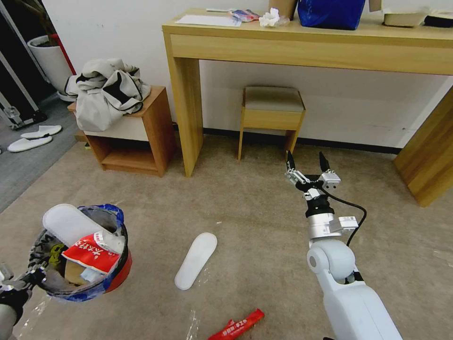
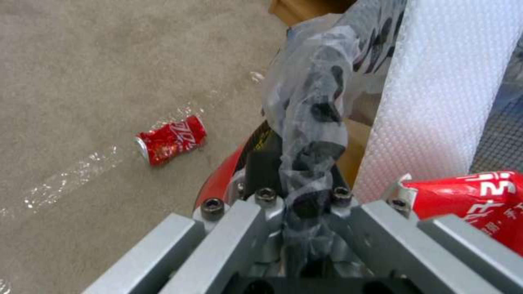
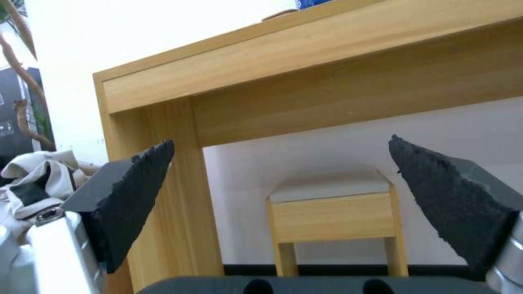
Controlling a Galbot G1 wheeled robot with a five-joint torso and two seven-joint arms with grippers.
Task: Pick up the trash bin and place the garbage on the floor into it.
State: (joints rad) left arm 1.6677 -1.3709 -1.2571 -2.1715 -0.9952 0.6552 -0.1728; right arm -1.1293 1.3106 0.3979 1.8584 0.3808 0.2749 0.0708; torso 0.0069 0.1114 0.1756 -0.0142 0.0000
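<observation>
Edges and wrappings are hiding things

The left gripper [image 1: 19, 278] is sitting half off-frame; plastic is veiling its fingers; a red wrapper [image 1: 238, 326] is running off-frame.

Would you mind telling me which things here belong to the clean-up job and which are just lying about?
Part of the job:
trash bin, held by the left gripper
white slipper on the carpet
red wrapper
red can
right gripper, open

Just lying about:
wooden desk
stool
bag on the side table
</observation>
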